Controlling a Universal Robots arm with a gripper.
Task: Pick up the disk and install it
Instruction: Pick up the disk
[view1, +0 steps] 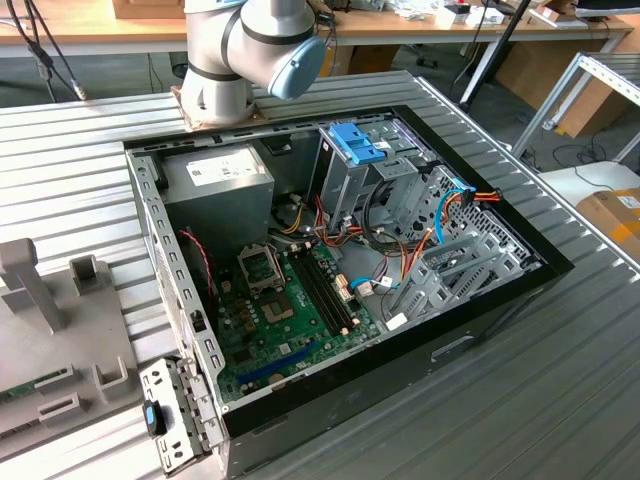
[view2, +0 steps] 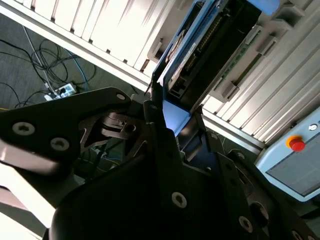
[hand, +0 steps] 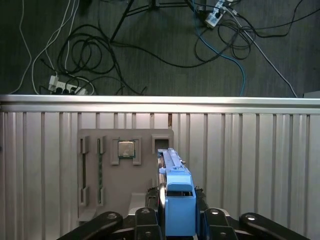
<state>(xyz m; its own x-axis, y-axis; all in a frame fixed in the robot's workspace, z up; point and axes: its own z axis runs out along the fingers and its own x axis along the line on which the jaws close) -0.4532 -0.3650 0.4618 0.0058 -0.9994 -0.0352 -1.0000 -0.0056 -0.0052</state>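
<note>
Ribbed metal tabletop (hand: 250, 165) lay beneath the gripper (view2: 175, 119), its fingers (view2: 157, 130) clamped on the flat dark disk with bright blue side rails (hand: 177, 200), which hung edge-up well above the grey slotted fixture tray (hand: 100, 165). With so narrow an end grip, the disk would likely pivot or slip.

One disk (hand: 177, 197) is showing in both wrist views, sitting in the one claw (hand: 178, 215); one open computer case (view1: 400, 370) is lying on the bench (view1: 560, 400) in the exterior view, holding one power supply (view1: 220, 180) and one light-blue latch plate (view1: 355, 142); one grey fixture (hand: 125, 180) is carrying one square chip (hand: 126, 149); two power strips are lying on the floor (hand: 305, 55), a white strip (hand: 67, 89) and a second strip (hand: 212, 17).
</note>
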